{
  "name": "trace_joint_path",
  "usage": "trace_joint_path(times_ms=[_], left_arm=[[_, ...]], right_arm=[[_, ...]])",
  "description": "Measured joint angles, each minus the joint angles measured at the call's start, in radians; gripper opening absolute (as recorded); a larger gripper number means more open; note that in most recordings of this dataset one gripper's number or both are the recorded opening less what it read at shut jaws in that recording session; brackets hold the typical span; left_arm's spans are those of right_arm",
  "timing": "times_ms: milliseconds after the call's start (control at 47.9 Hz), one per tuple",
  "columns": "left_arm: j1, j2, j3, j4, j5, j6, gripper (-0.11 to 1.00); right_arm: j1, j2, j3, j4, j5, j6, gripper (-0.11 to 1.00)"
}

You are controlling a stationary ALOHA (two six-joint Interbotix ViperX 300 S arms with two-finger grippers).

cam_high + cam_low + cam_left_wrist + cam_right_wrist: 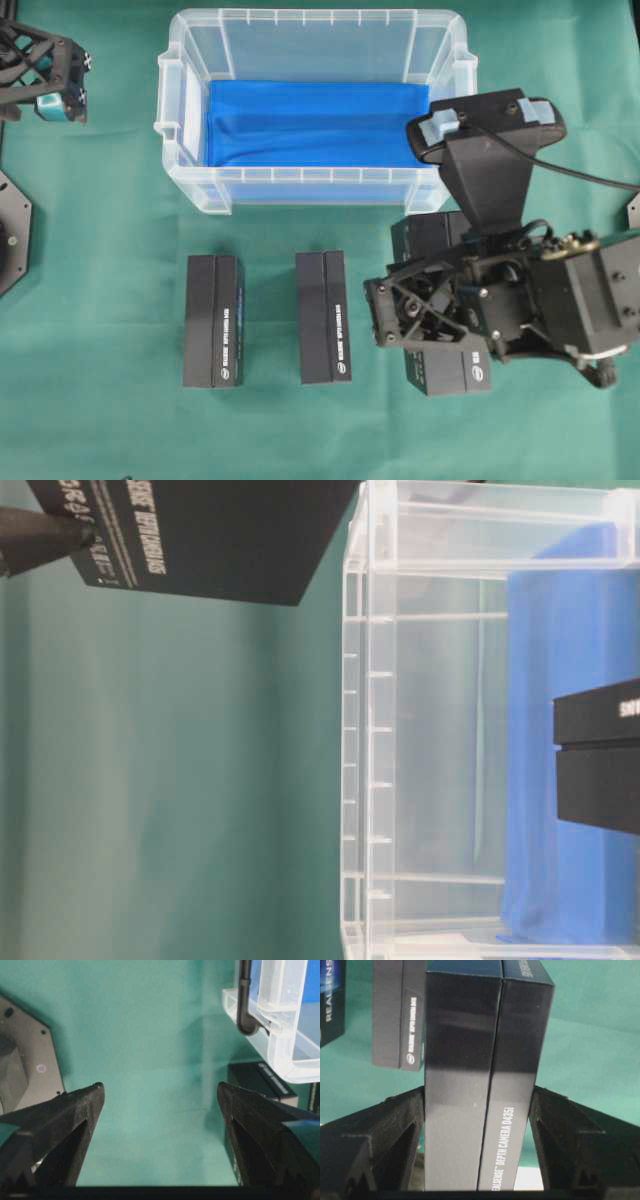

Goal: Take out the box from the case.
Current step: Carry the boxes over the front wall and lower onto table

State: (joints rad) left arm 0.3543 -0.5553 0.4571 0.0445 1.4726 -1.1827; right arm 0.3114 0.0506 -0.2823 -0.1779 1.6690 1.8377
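My right hand [479, 1110] pinches a black box [485, 1075] reading "DEPTH CAMERA D435i". My left hand [160, 1110] hangs spread. Another box [213, 320], at seven o'clock from the case [190, 170], carries unreadable print.

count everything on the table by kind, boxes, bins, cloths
black boxes: 3 (left, middle, and one clamped in the right gripper)
clear plastic case: 1
blue cloth lining the case: 1
total: 5

Right gripper [479, 1110], at four o'clock overhead, clamps a black box [485, 1085]; left gripper [160, 1105], at ten o'clock, spreads wide, holding nothing.
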Motion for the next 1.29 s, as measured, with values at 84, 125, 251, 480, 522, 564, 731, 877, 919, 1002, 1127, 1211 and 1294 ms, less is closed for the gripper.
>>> trace_joint_path(times_ms=[84, 125, 251, 480, 522, 564, 731, 877, 919, 1002, 1127, 1211, 1294], left_arm=[[-0.003, 0.0, 0.0, 0.0, 0.0, -0.002, 0.96], [-0.005, 0.0, -0.002, 0.0, 0.002, -0.003, 0.96], [-0.006, 0.0, -0.002, 0.0, 0.0, -0.003, 0.96], [-0.012, 0.002, 0.0, 0.0, 0.002, -0.009, 0.96], [-0.014, 0.002, -0.002, 0.0, 0.002, -0.014, 0.96], [-0.015, 0.002, -0.002, 0.0, 0.0, -0.015, 0.96], [-0.025, 0.002, 0.0, 0.0, 0.002, -0.018, 0.96], [-0.028, 0.002, -0.002, 0.0, 0.0, -0.02, 0.96], [-0.028, 0.002, -0.002, 0.0, 0.0, -0.02, 0.96], [-0.031, 0.003, -0.002, 0.0, 0.0, -0.02, 0.96], [-0.032, 0.003, -0.002, 0.0, 0.0, -0.02, 0.96], [-0.032, 0.003, 0.0, 0.0, 0.0, -0.02, 0.96], [-0.032, 0.003, -0.002, 0.0, 0.0, -0.02, 0.96]], right_arm=[[0.0, 0.0, 0.0, -0.005, 0.0, 0.0, 0.67], [0.0, 0.0, 0.0, -0.008, 0.0, 0.0, 0.67], [0.0, 0.002, 0.0, -0.018, 0.0, 0.0, 0.67], [0.002, 0.006, 0.038, -0.02, -0.005, 0.0, 0.67], [0.002, 0.009, 0.06, -0.02, -0.015, 0.002, 0.67], [0.003, 0.011, 0.081, -0.018, -0.032, 0.002, 0.67], [0.003, 0.012, 0.186, -0.012, -0.132, 0.006, 0.67], [0.003, 0.012, 0.295, 0.002, -0.245, 0.034, 0.67], [0.002, 0.012, 0.324, 0.005, -0.276, 0.051, 0.67], [0.002, 0.012, 0.382, 0.006, -0.333, 0.089, 0.67], [0.002, 0.012, 0.454, 0.008, -0.41, 0.135, 0.67], [0.002, 0.012, 0.492, 0.008, -0.459, 0.158, 0.67], [0.002, 0.014, 0.529, 0.008, -0.497, 0.173, 0.67]])
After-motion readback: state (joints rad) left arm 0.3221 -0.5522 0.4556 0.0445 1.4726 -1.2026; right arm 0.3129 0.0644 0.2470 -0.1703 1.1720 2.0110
